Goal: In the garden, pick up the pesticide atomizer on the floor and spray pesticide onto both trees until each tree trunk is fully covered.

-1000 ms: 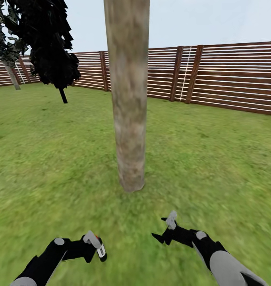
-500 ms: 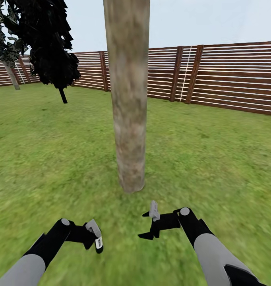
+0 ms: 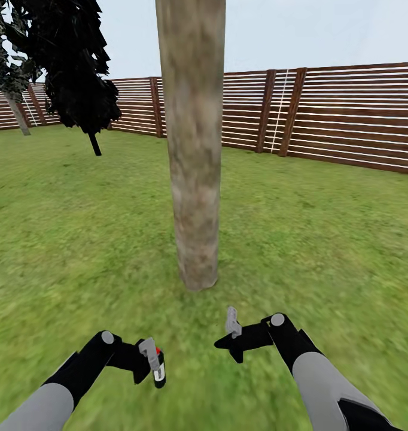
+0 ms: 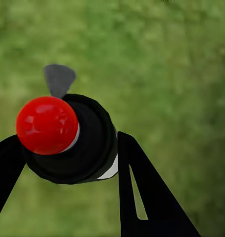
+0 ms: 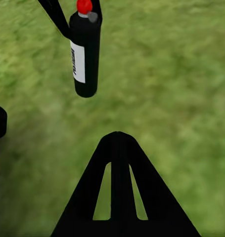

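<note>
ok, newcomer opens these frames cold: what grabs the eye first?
The thick pale tree trunk dominates the head view, rising from the grass dead ahead of both arms. Next, the red-capped black atomizer, clamped in the left gripper low over the lawn. The brown slat fence closes off the background.
</note>
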You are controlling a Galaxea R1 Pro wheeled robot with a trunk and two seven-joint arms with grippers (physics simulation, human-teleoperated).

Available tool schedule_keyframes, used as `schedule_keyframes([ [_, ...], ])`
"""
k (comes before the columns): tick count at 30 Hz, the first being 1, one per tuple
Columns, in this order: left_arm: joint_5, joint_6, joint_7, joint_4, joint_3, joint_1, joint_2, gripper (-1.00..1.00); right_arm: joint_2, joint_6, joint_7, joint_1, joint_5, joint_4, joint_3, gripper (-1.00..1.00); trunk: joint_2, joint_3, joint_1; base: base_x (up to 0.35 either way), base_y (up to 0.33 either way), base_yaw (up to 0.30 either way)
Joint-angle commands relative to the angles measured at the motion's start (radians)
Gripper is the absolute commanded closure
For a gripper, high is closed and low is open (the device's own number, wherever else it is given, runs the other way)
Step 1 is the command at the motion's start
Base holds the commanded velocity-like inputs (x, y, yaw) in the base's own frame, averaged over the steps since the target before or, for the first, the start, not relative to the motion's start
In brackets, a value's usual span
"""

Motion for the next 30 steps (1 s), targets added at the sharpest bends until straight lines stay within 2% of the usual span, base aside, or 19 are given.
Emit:
schedule_keyframes([
  [1,0.000,0.000,0.000,-0.001,-0.001,0.000,-0.001,1.00,0.000,0.000,0.000,0.000,0.001,0.000,0.000,1.00,0.000,0.000,0.000,0.000,0.000,0.000],
  [4,-0.022,0.002,0.002,-0.002,-0.008,-0.001,-0.015,1.00,0.000,0.000,-0.001,0.000,0.001,0.001,0.000,1.00,0.000,0.000,0.000,0.000,0.000,0.000],
  [6,-0.078,0.007,0.005,-0.002,-0.027,-0.002,-0.058,1.00,0.001,0.000,-0.002,0.000,0.001,0.000,0.000,1.00,0.000,0.000,0.000,0.000,0.000,0.000],
  [7,-0.092,0.012,0.007,-0.002,-0.030,-0.003,-0.079,1.00,0.001,0.000,-0.002,0.000,0.001,0.000,0.000,1.00,0.000,0.000,0.000,0.000,0.000,0.000],
  [13,-0.095,0.015,0.010,-0.002,-0.032,-0.005,-0.129,1.00,0.003,0.001,-0.002,0.000,0.001,0.001,0.000,1.00,0.000,0.000,0.000,0.000,0.000,0.000],
  [15,-0.095,0.015,0.029,-0.002,-0.032,-0.005,-0.142,1.00,0.004,0.000,-0.002,0.000,0.001,0.001,0.000,1.00,0.000,0.000,0.000,0.000,0.000,0.000],
  [17,-0.122,0.016,0.043,-0.001,-0.032,-0.005,-0.160,1.00,0.004,0.000,-0.002,0.000,0.001,0.001,0.000,1.00,0.000,0.000,0.000,0.000,0.000,0.000],
  [18,-0.150,0.017,0.045,-0.001,-0.031,-0.005,-0.175,1.00,0.005,0.000,-0.002,0.000,0.001,0.001,0.000,1.00,0.000,0.000,0.000,0.000,0.000,0.000],
  [20,-0.171,0.018,0.046,-0.001,-0.030,-0.005,-0.191,1.00,0.005,0.000,-0.002,0.000,0.001,0.001,0.000,1.00,0.000,0.000,0.000,0.000,0.000,0.000],
  [24,-0.177,0.018,0.047,-0.001,-0.029,-0.009,-0.202,1.00,0.005,0.000,-0.002,0.000,0.001,0.002,0.000,1.00,0.000,0.000,0.000,0.000,0.000,0.000],
  [30,-0.178,0.018,0.048,-0.001,-0.029,-0.009,-0.234,1.00,0.005,0.000,-0.002,0.000,0.001,0.002,0.000,1.00,0.000,0.000,0.000,0.000,0.000,0.000],
])
